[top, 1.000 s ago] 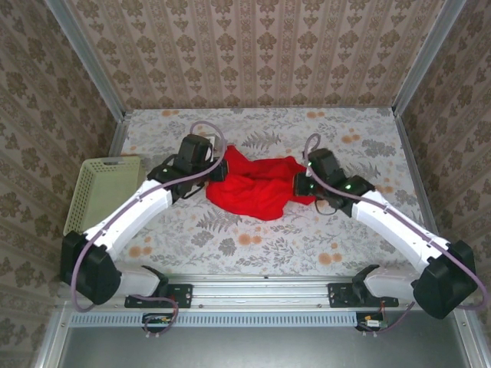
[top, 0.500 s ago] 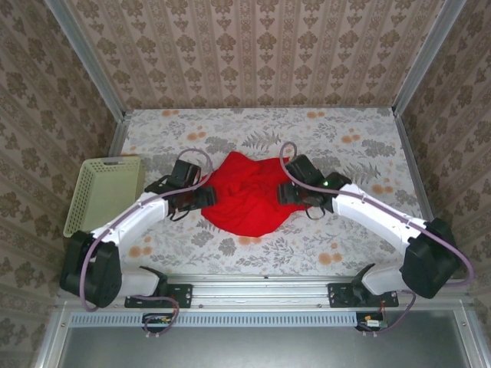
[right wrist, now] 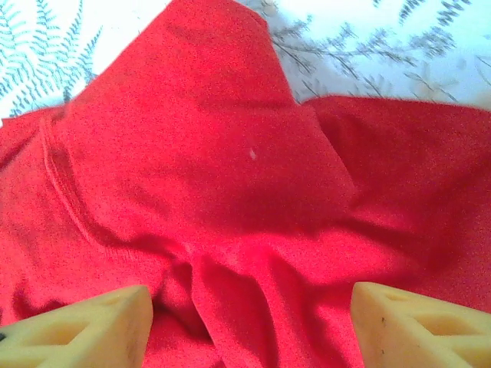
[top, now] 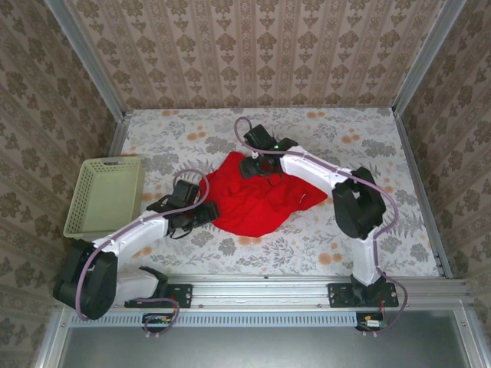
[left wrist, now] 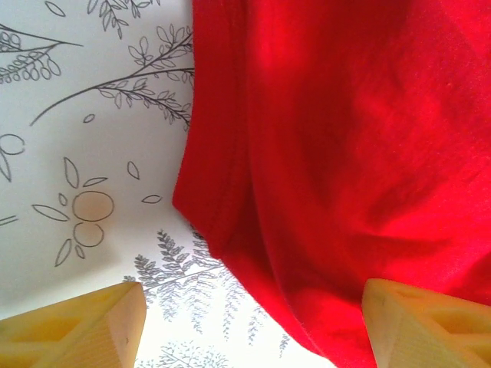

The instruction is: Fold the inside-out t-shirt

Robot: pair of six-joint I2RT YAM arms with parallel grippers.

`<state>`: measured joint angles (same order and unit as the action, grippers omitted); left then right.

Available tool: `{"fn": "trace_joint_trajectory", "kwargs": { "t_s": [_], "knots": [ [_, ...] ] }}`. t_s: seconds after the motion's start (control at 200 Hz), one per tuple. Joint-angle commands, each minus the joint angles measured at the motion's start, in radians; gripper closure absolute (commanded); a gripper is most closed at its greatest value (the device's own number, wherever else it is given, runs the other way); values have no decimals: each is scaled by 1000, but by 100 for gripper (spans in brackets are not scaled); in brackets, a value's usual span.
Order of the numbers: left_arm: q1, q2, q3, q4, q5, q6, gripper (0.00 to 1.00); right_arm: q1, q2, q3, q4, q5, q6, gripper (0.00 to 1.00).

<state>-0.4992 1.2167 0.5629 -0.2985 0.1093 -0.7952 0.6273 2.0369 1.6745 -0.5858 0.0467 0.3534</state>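
Observation:
The inside-out t-shirt (top: 257, 201) lies crumpled in a bright red heap on the flowered table. My left gripper (top: 205, 214) sits at its near-left edge. In the left wrist view it is open (left wrist: 253, 337), its yellow fingers (left wrist: 77, 330) wide apart over the shirt's hem (left wrist: 222, 199) and bare tablecloth. My right gripper (top: 257, 169) hovers over the shirt's far edge. It too is open (right wrist: 249, 330), with wrinkled red cloth (right wrist: 230, 169) below and nothing pinched between the fingers (right wrist: 422, 326).
A pale yellow-green plastic basket (top: 103, 195) stands at the table's left edge, just left of my left arm. Patterned walls enclose the table on three sides. The right arm's elbow (top: 357, 203) folds back over the table to the right of the shirt.
Both grippers have opened and let go of the shirt, which now lies in a flatter heap. The right gripper has swung to the shirt's far side. The left gripper drew back toward the near left.

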Motion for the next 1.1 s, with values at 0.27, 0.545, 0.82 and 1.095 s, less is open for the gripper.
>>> {"fn": "trace_joint_trajectory", "kwargs": {
  "t_s": [0.27,0.545,0.82,1.095],
  "knots": [
    [-36,35,-16,82,14,-68,25,-3,311,354,-219,182,-89,24],
    [-89,82,30,65,-9,-86,27,-8,184,296,-154,129,-116,92],
    [-156,108,76,44,-35,-75,25,-36,-205,11,-46,205,-99,100],
    [-212,193,122,67,-52,-75,24,-83,-539,-285,7,271,-14,100]
  ]
}}
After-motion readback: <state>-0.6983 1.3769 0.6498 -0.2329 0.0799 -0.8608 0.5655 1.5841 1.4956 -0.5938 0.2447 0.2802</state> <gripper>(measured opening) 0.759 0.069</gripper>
